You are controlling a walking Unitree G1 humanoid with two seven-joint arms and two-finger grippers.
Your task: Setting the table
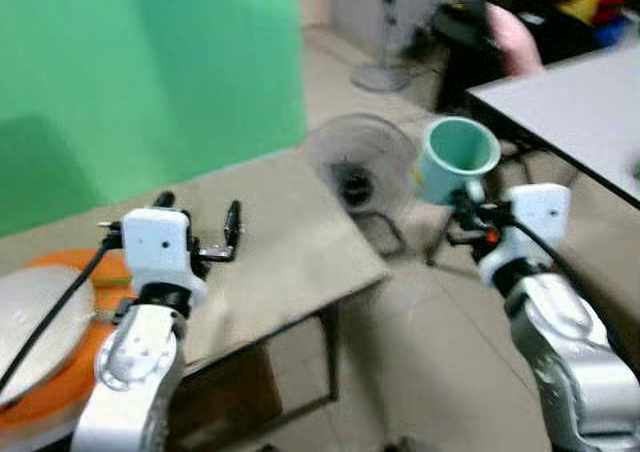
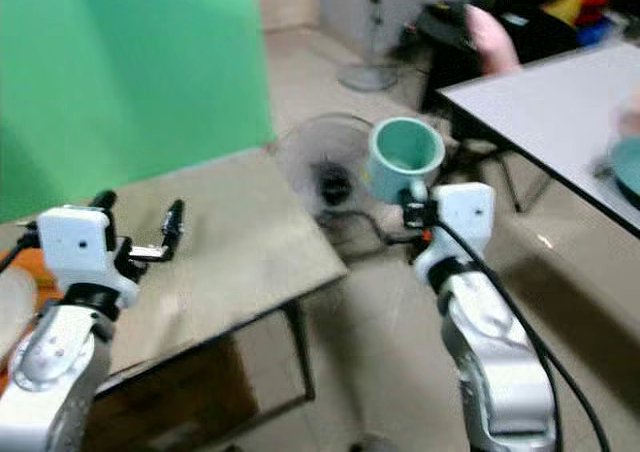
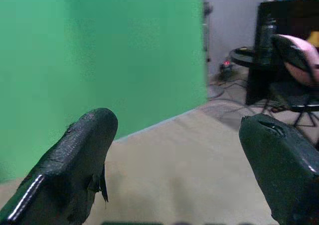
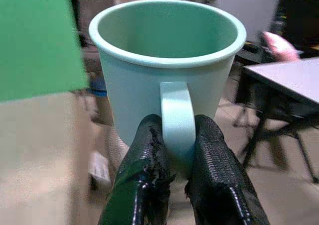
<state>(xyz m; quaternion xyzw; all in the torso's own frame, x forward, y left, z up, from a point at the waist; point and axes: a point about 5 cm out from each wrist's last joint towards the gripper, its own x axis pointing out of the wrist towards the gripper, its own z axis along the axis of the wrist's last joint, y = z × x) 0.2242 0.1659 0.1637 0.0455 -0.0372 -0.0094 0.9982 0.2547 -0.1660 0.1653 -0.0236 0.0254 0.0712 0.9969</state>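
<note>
A pale green mug hangs in the air between two tables, upright with its mouth up. My right gripper is shut on the mug's handle, both black fingers pinching it from the sides. My left gripper is held over the beige table, open with nothing between its fingers. At my left lies an orange plate with a whitish plate on top of it. A white table stands at the right, with a teal dish at its edge.
A floor fan stands on the tiled floor between the tables, a second fan farther back. A green screen runs behind the beige table. A pink cushion rests on a dark chair at the back right.
</note>
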